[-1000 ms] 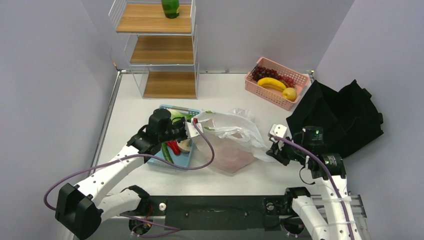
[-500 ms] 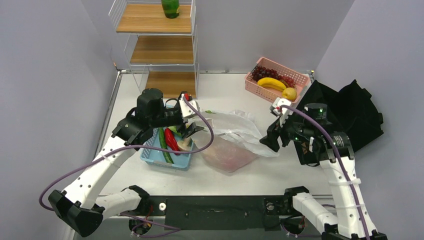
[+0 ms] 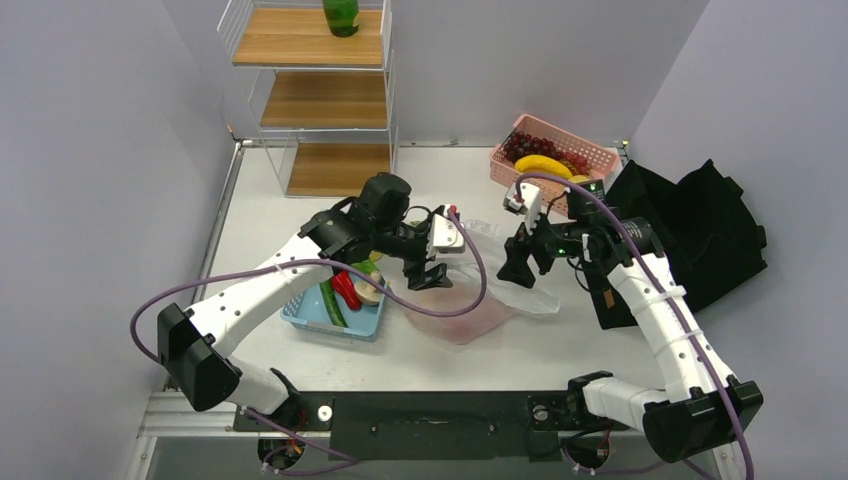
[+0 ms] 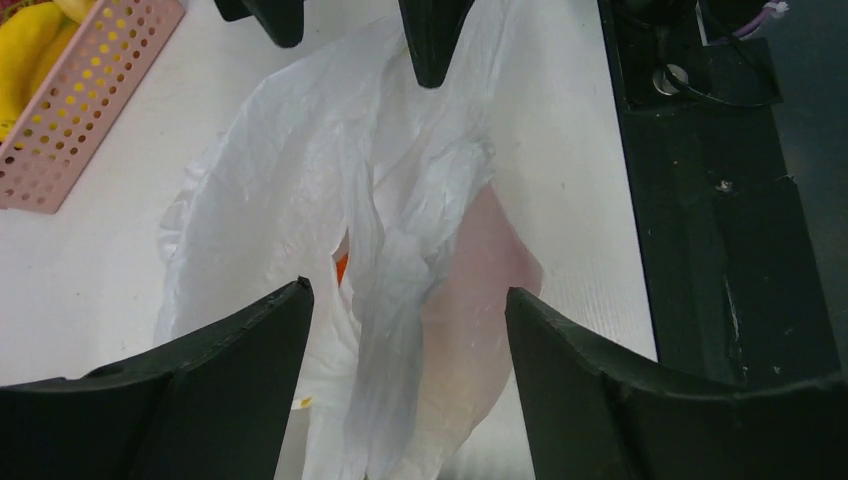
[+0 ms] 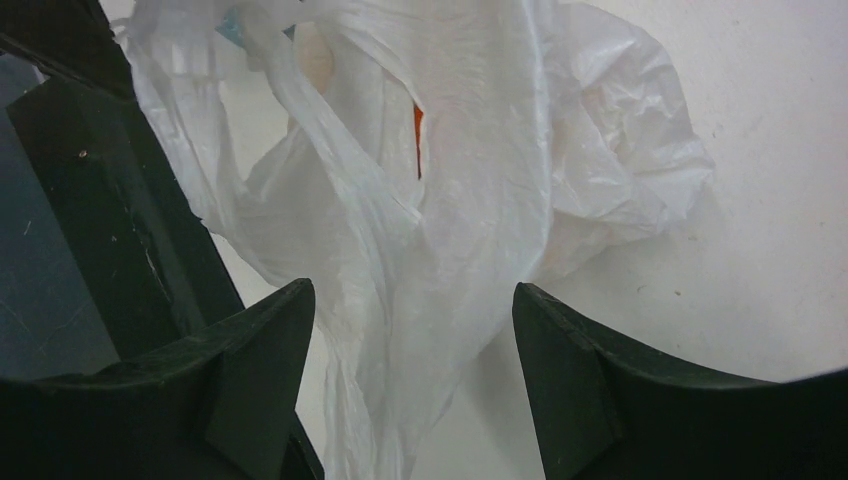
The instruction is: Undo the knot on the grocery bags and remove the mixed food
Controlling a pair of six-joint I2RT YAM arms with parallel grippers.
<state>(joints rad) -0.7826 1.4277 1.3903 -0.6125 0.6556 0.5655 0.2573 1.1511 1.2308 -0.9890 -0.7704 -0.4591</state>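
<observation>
Seen from above, the blue basket [image 3: 350, 330] of vegetables sits left on the worktop [image 3: 260, 200]. The left tool [image 3: 430, 278] hangs just beside it, over the left edge of the grocery bag [image 3: 465, 305], which lies slumped mid-worktop. The right tool [image 3: 518, 270] hovers at the bag's right edge, in front of the pink basket [image 3: 560, 127] and black tote [image 3: 700, 230]. Only the wrist views show the bag's mouth: crinkled translucent white film, loose and parted, with an orange sliver of the mixed food [image 4: 341, 268] inside and pink showing through the film. Both tools stand wide apart, gripping nothing. The left wrist view also catches the right tool's fingertips [image 4: 432, 40] opposite.
</observation>
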